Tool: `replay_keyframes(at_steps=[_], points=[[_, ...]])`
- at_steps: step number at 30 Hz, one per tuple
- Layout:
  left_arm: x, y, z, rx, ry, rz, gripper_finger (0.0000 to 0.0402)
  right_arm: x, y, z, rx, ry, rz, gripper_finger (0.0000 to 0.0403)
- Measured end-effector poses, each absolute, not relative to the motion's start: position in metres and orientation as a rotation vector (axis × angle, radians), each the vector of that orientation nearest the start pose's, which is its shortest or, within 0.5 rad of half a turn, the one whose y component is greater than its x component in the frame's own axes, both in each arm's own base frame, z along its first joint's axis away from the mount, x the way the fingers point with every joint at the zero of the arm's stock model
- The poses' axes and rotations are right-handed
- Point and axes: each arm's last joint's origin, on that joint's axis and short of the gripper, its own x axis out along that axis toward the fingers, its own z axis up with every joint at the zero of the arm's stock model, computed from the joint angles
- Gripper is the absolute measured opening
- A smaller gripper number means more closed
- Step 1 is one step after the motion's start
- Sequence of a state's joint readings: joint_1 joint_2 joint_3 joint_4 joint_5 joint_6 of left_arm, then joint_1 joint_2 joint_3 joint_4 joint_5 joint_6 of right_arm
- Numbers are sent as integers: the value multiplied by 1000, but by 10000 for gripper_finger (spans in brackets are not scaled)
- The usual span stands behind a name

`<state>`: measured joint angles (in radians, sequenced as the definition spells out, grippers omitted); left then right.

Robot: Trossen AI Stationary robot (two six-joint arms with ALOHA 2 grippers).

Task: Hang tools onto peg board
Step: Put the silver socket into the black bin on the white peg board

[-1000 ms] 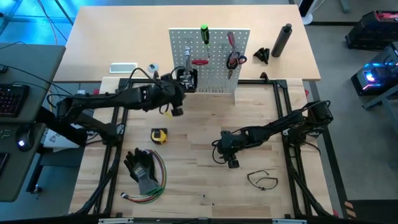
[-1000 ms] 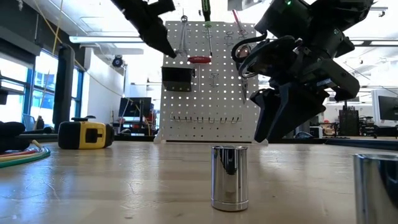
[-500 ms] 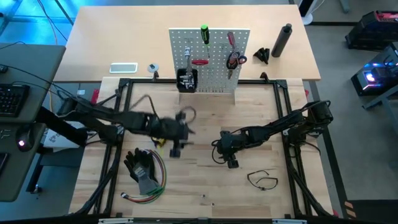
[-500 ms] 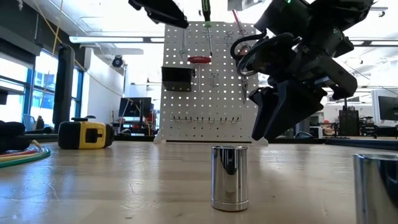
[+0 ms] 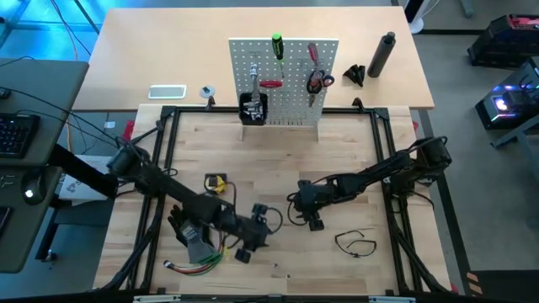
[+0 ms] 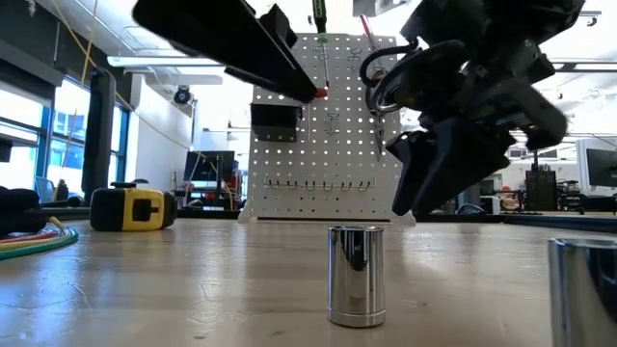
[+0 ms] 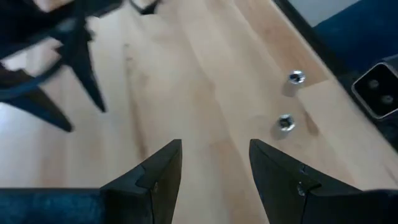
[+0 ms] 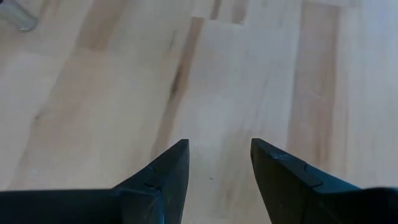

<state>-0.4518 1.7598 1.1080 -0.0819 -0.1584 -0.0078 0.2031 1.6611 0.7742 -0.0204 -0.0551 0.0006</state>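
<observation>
The peg board [image 5: 285, 80] stands upright at the far middle of the table. On it hang a green screwdriver [image 5: 276, 46], a red screwdriver [image 5: 312, 55] and red-handled scissors [image 5: 318, 82], above a black bin [image 5: 253, 108]. The yellow tape measure [image 5: 216, 182] lies on the table, partly under my left arm. A pair of black-framed glasses [image 5: 355, 242] lies near the right. Two tiny metal bits [image 7: 285, 122] lie near the front edge. My left gripper [image 5: 247, 250] hovers open and empty near the front middle, short of those bits. My right gripper [image 5: 313, 220] hangs open and empty over bare wood.
Black gloves [image 5: 192, 227] and a bundle of coloured wires [image 5: 202, 257] lie left of my left gripper. A black bottle [image 5: 383, 55] and a phone [image 5: 167, 92] lie beyond the peg board. A black frame [image 5: 160, 126] borders the work area. A shiny metal socket [image 6: 357, 275] stands close to the low camera.
My left gripper has swung away from the peg board toward the table's near edge and come down, tipping its fingers downward. It passed over the tape measure and now hangs near the front middle. Its fingers stay open and empty.
</observation>
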Motion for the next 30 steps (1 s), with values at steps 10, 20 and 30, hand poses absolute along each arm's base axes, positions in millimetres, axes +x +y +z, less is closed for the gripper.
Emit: replay_keyframes(at_steps=[10,20,30], points=[[342,-190,153,195,738,-415,181,295,75,138,-100,907,260,168],[352,-202,125,155,693,-504,181,295,76,138,-104,906,261,168],[369,-210,114,182,661,-516,181,296,76,139,-106,896,263,168]])
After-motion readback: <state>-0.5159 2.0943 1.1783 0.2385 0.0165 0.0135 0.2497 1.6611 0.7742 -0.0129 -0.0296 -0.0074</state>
